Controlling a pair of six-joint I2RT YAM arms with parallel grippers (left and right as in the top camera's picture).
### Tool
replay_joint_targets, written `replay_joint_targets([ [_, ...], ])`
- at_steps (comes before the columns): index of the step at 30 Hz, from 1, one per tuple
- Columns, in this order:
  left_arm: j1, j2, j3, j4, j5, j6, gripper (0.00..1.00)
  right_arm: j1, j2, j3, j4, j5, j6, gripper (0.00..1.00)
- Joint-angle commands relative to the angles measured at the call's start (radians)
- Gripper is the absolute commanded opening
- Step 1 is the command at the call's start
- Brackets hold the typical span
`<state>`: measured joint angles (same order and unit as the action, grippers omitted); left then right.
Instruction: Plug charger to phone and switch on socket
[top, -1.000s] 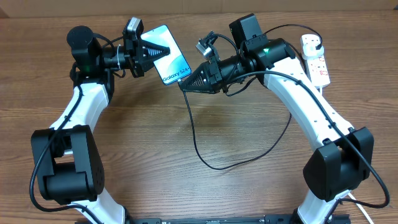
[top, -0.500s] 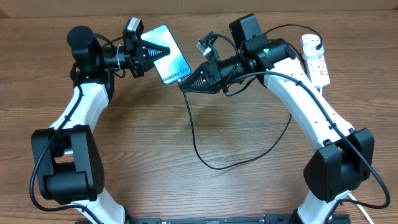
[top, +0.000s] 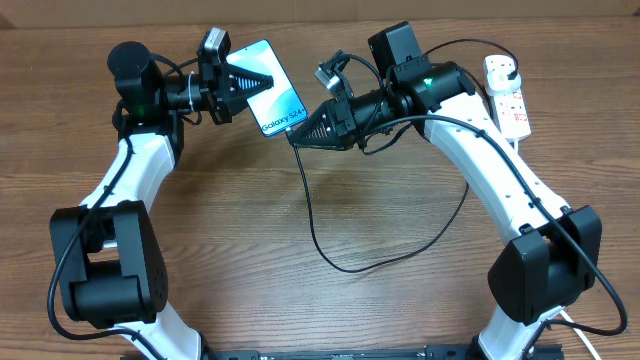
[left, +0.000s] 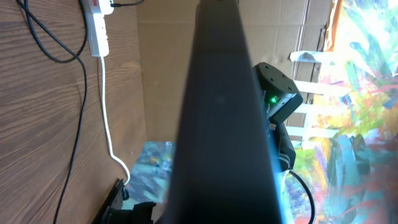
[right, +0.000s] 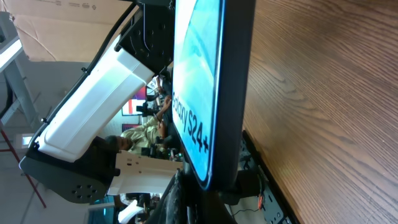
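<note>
The phone (top: 278, 98), blue-teal screen with dark "Galaxy" lettering, is held above the table at the back centre. My left gripper (top: 262, 82) is shut on its upper left edge; in the left wrist view the phone (left: 221, 118) fills the middle as a dark slab. My right gripper (top: 297, 134) is shut on the charger's connector tip at the phone's lower short edge. In the right wrist view the phone (right: 214, 87) stands at a slant right at the jaws. The black charger cable (top: 318, 235) hangs down, loops across the table and runs to the white socket (top: 508, 94) at the back right.
The socket's thick white cord (left: 107, 118) runs down the table's right side toward the near edge. Both arm bases stand at the near corners. Cardboard and room clutter lie behind the table.
</note>
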<state>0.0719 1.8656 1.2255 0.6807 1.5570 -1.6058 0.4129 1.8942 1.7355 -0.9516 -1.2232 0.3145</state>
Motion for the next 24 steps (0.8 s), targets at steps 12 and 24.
replay_joint_targets([
  [12,-0.005,0.000,0.011,0.009,0.024,0.057,0.04,0.002,-0.033,0.033,0.062,-0.008,0.042,0.04],
  [24,-0.010,0.000,0.011,0.009,0.024,0.054,0.04,0.002,-0.033,0.033,0.109,0.018,0.080,0.04],
])
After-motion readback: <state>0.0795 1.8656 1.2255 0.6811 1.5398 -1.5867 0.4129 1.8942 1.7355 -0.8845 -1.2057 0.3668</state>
